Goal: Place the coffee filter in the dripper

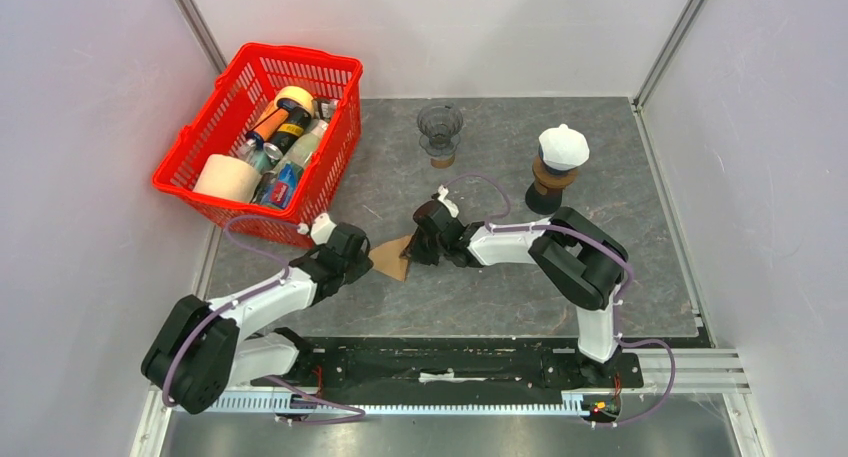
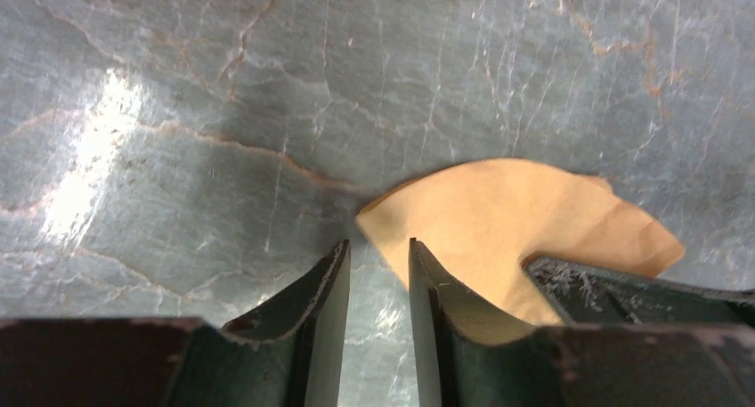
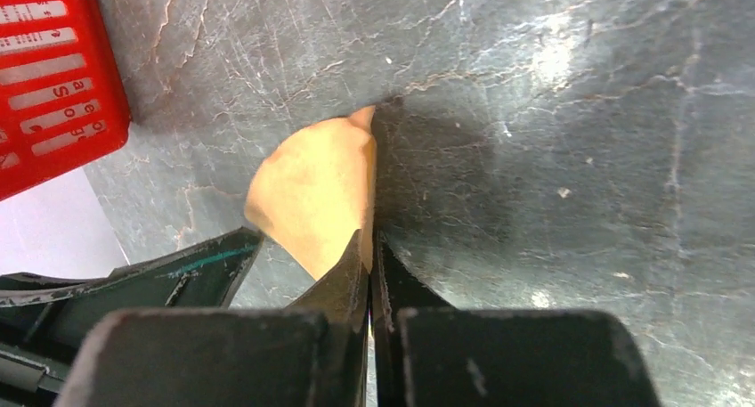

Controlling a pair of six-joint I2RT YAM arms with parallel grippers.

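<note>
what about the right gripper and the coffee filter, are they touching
Touching. The right wrist view shows the right gripper shut on the coffee filter, with the paper's edge pinched between its closed jaws.

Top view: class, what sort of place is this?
Probably a robot test cell: white walls around the table, left arm and right arm bolted at its near edge, a red basket of mixed items.
</note>
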